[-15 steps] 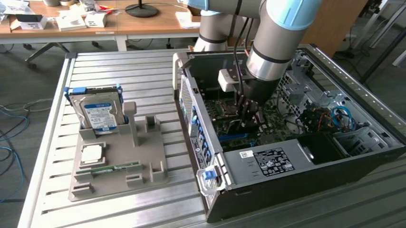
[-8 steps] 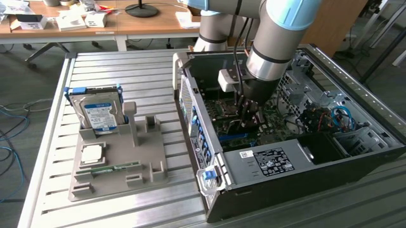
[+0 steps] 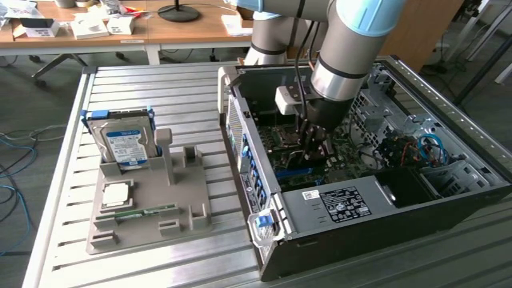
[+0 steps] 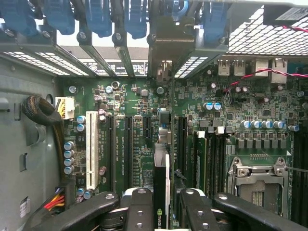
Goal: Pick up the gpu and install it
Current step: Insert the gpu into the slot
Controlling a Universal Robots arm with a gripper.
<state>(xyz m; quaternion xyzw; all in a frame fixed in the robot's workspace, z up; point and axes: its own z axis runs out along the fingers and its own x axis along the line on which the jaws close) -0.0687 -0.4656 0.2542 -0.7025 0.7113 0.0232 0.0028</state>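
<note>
My gripper (image 3: 315,146) reaches down inside the open computer case (image 3: 448,120), over the green motherboard (image 4: 240,103). It is shut on the gpu (image 4: 161,175), a thin dark card seen edge-on between the two black fingers (image 4: 139,207). The card stands upright in line with the long black expansion slots (image 4: 130,144). Its far end reaches toward the rear slot covers (image 4: 120,57). Whether its edge sits in a slot I cannot tell. In the exterior view the card is mostly hidden behind the gripper and the case wall.
A grey fixture (image 3: 192,198) on the slatted table holds a hard drive (image 3: 124,144), a processor chip (image 3: 116,195) and a memory stick (image 3: 144,211). Inside the case are a power supply (image 3: 344,204), a white slot (image 4: 91,149), memory sticks (image 4: 202,159), a processor socket (image 4: 257,178) and cables (image 3: 424,147).
</note>
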